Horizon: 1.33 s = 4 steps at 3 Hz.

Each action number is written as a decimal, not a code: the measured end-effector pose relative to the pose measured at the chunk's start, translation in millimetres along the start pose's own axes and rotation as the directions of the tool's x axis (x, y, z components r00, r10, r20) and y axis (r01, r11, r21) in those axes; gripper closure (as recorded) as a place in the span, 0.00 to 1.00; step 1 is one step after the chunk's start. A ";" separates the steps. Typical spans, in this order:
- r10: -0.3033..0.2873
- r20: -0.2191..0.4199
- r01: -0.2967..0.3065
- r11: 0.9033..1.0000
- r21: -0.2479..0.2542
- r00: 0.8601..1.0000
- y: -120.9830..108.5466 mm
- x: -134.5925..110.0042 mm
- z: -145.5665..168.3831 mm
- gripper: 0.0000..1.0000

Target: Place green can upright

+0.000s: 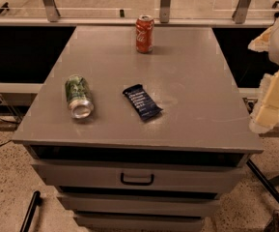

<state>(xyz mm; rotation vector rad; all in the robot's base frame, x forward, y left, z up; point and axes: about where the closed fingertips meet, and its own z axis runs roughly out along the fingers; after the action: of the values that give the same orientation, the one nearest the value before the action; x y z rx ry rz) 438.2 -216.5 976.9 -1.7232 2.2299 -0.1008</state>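
The green can (78,95) lies on its side at the left of the grey cabinet top (187,81), its silver end facing the front edge. My gripper (270,105) hangs at the right edge of the camera view, beyond the cabinet's right side and far from the can. It holds nothing that I can see.
A red soda can (145,34) stands upright at the back centre of the top. A dark blue snack bar wrapper (142,102) lies flat near the middle. The cabinet has drawers below with a black handle (137,179). A railing runs behind.
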 end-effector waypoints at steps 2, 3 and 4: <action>0.021 0.005 -0.021 1.000 0.004 1.000 -14.3 -26.6 15.1 0.00; 0.080 0.021 -0.080 0.997 0.004 0.997 -26.1 -52.4 35.9 0.00; 0.154 0.023 -0.155 0.987 0.029 0.988 -31.8 -81.8 52.4 0.00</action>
<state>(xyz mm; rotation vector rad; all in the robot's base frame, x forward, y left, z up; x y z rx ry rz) 501.2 -139.9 952.2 -1.5223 2.3250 -0.0807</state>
